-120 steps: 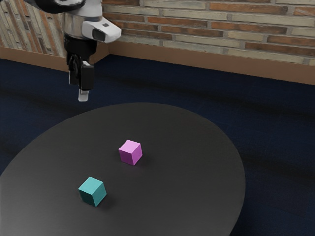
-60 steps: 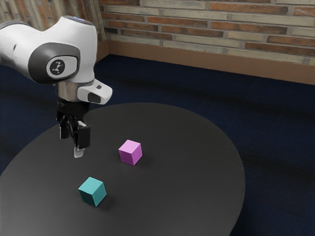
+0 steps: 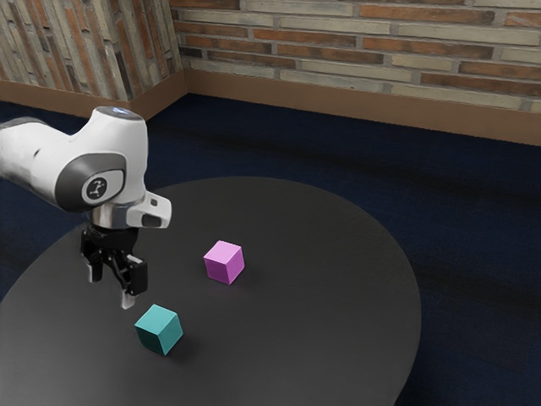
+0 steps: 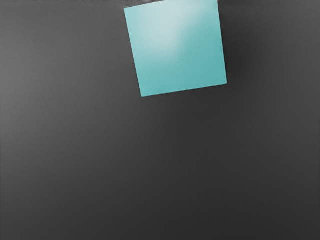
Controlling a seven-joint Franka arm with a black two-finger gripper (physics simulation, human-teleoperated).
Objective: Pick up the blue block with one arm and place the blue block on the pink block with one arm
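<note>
In the exterior view our arm point(image 3: 80, 173) comes in from the exterior view's left and bends down over the round dark table point(image 3: 330, 279). Our gripper point(image 3: 111, 289) hangs low above the tabletop, pointing down, its fingers spread apart with nothing between them. The blue block point(image 3: 158, 329) sits on the table just beside the gripper, toward the exterior view's right and nearer the camera, untouched; it looks more teal than blue. The pink block point(image 3: 224, 261) rests on the table farther toward the exterior view's right, apart from the blue block and from the gripper. Behind the table we see a dark blue floor point(image 3: 439, 186) and a brick wall point(image 3: 363, 38).

In the wrist view we look straight down on the top face of the blue block point(image 4: 175, 47), a little turned, lying flat on the table point(image 4: 150, 175).
</note>
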